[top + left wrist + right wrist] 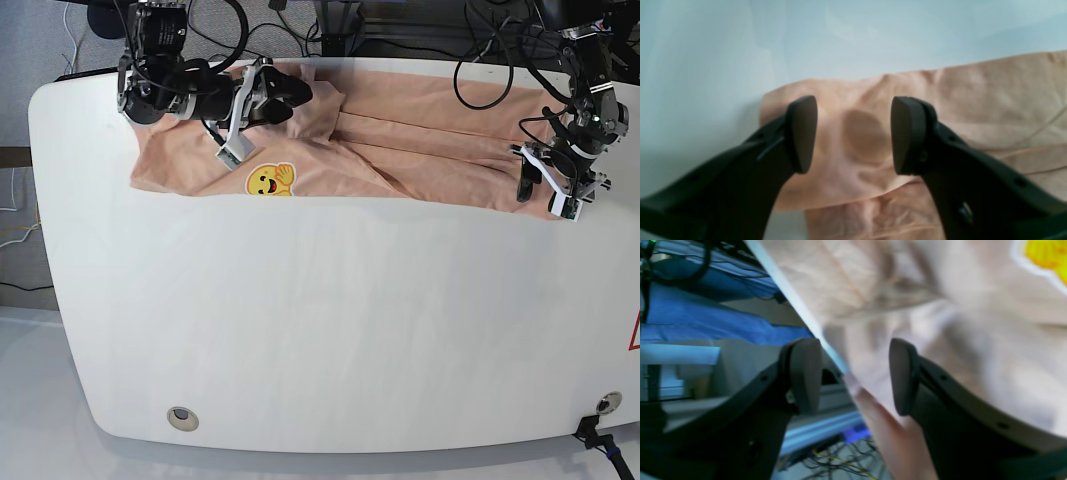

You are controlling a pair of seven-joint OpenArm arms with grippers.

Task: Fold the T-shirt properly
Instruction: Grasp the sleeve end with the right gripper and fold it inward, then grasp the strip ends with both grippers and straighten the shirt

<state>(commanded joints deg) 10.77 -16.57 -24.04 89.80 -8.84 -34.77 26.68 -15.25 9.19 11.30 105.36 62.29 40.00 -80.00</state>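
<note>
The peach T-shirt [400, 150] lies wrinkled in a long band across the far part of the white table [320, 320]. Its yellow smiley print [270, 180] faces up near the left end. My right gripper [290, 92] is open over the shirt's far edge. In the right wrist view the table edge and a hanging fold of the shirt [940, 306] lie between its fingers [805, 373], and nothing is gripped. My left gripper [558, 197] is open over the shirt's right end. In the left wrist view its fingers [907, 136] straddle a corner of the cloth [857, 140].
Cables and equipment [400, 30] crowd the space behind the table's far edge. Blue cloth [690, 320] and floor cables [840, 463] show below that edge. Two round fittings [181, 417] sit near the table's front edge.
</note>
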